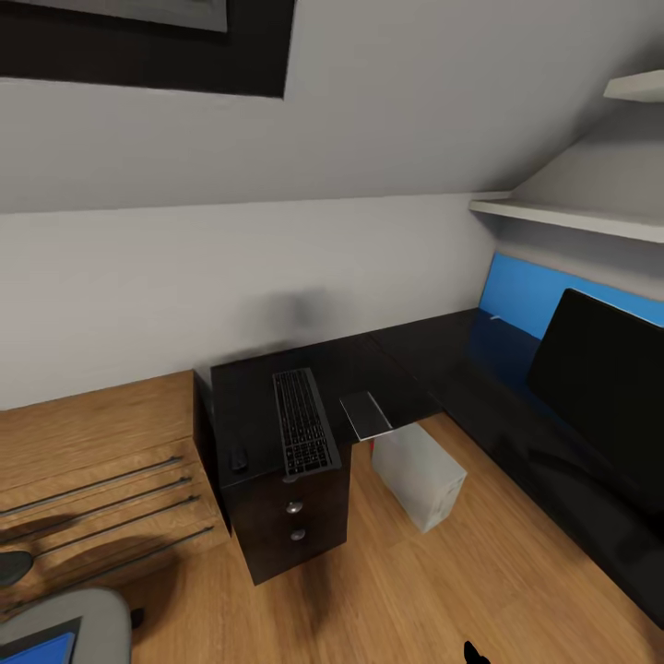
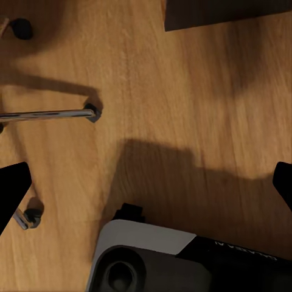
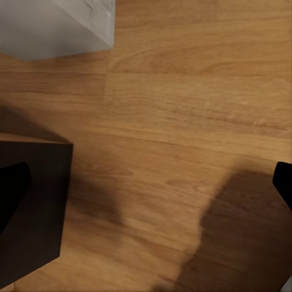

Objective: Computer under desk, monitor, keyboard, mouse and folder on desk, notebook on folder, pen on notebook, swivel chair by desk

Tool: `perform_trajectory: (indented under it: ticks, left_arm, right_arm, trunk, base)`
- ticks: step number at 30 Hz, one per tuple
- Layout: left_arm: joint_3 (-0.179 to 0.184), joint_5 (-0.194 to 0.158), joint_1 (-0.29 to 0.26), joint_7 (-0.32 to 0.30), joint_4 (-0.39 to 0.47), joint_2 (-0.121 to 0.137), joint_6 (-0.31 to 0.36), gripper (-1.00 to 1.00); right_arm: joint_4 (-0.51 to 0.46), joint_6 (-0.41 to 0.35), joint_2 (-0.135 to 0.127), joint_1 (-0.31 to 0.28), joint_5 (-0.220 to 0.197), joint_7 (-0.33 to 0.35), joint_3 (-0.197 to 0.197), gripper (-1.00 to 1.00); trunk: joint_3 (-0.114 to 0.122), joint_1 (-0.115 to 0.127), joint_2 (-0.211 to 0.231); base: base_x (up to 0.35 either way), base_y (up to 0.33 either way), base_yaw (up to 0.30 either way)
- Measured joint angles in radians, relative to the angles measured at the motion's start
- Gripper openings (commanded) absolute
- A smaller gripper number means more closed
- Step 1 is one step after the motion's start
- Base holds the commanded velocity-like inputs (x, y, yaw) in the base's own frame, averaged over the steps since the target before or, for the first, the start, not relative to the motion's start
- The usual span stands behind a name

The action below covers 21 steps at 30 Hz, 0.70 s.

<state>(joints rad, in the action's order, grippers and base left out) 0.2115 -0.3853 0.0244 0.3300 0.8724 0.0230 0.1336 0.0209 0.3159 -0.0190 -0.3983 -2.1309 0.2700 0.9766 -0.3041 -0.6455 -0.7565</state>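
Where the wooden dresser ends, the desk is set right beside it. The swivel chair with the blue folder is seen at the bottom left. The mouse is laid just left of the keyboard, whose long side runs toward the wall. The computer is kept under the desk, with open floor in front. The monitor is stood far right. The left gripper and right gripper are pointed down at the floor, both spread wide and holding nothing.

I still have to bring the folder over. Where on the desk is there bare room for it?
Bare desk top runs between the notebook and the monitor, along the blue panel. The near end is crowded: keyboard, with the mouse beside it.
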Motion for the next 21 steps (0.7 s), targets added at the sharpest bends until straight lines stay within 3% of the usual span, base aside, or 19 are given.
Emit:
perform_trajectory:
  ticks: [21]
  left_arm:
    - [-0.005, -0.002, 0.0, 0.002, 0.0, 0.004, -0.002, 1.0]
  right_arm:
    - [-0.002, 0.0, 0.002, 0.0, 0.001, 0.002, 0.001, 1.0]
  trunk:
    - [0.066, 0.081, 0.147]
  base:
    - [0.0, 0.0, 0.0]
